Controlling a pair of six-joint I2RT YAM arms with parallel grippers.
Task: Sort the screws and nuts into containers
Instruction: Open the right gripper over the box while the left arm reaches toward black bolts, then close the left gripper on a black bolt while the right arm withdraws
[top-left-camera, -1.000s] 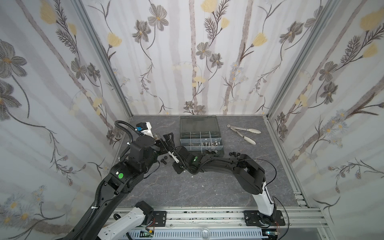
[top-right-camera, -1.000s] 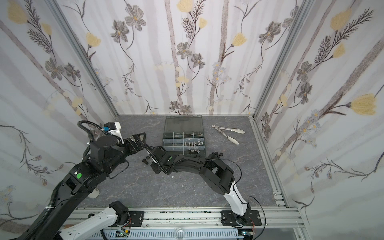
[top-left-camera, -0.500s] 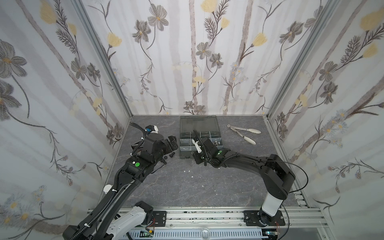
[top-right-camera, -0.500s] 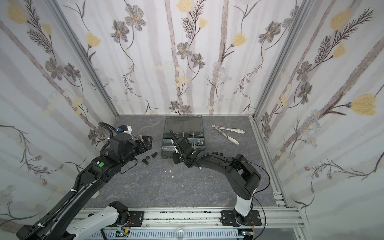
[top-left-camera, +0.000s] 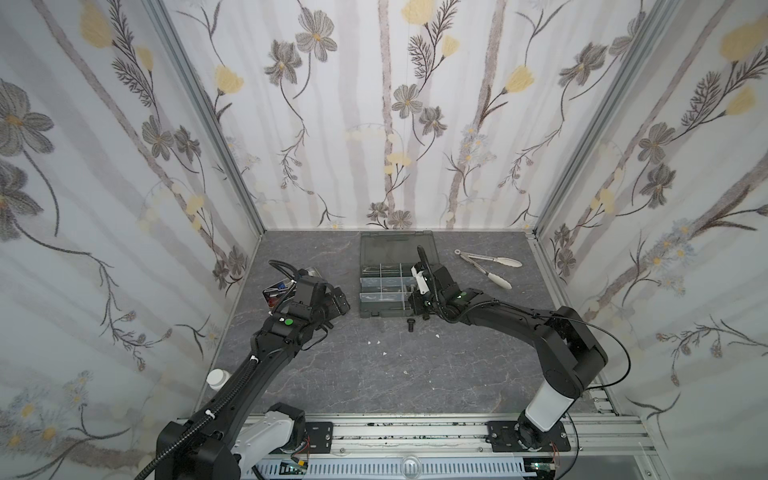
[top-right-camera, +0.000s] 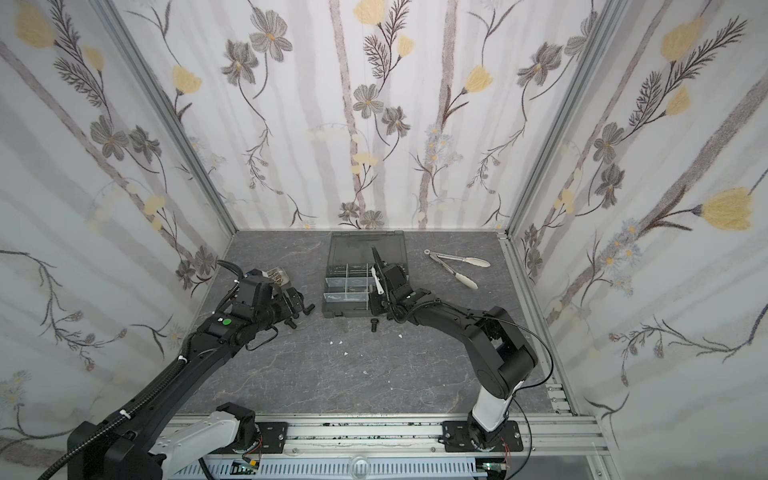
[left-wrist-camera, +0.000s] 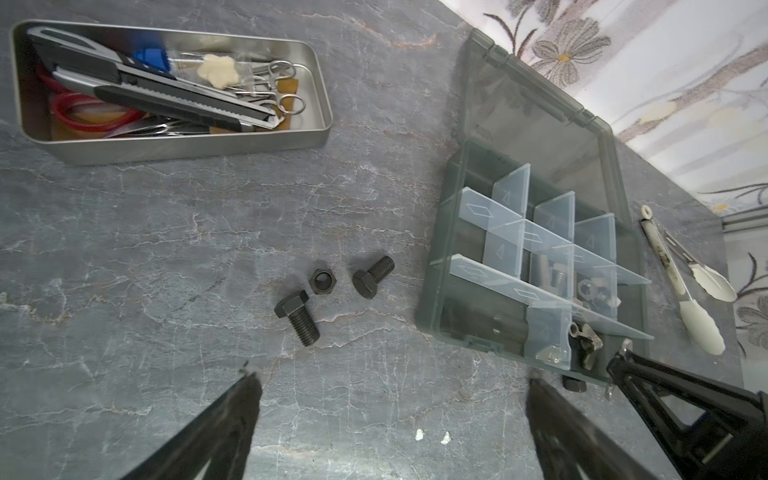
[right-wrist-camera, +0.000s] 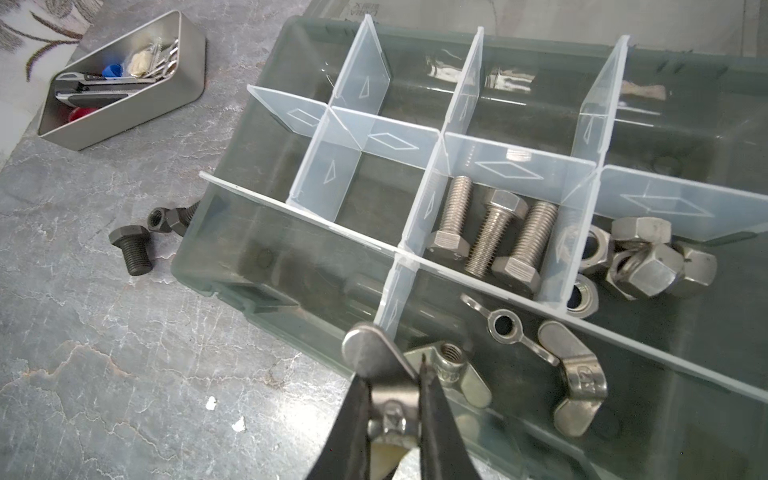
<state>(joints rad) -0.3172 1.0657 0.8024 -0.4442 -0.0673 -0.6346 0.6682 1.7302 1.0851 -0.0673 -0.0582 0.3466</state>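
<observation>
Right pincer (right-wrist-camera: 392, 386): closed on a silver wing nut (right-wrist-camera: 368, 347), held over the near edge compartment of the organizer box (right-wrist-camera: 216, 266).
- Just past its tips, in that compartment: more wing nuts (right-wrist-camera: 577, 390).
- One row farther from it: three silver screws (right-wrist-camera: 486, 232) side by side. The compartment next to them holds a heap of silver nuts (right-wrist-camera: 644, 266).
- One black screw (top-left-camera: 410, 325) lies on the table (top-left-camera: 415, 374) just beside this pincer, outside the box.

Left pincer (left-wrist-camera: 392, 374): fingers spread wide, holding nothing, above bare table.
- Ahead of its tips: two black screws (left-wrist-camera: 297, 316) with a black nut (left-wrist-camera: 323, 281) between them, close together.
- Well beyond those: the metal tray (left-wrist-camera: 187, 147) of tools.
</observation>
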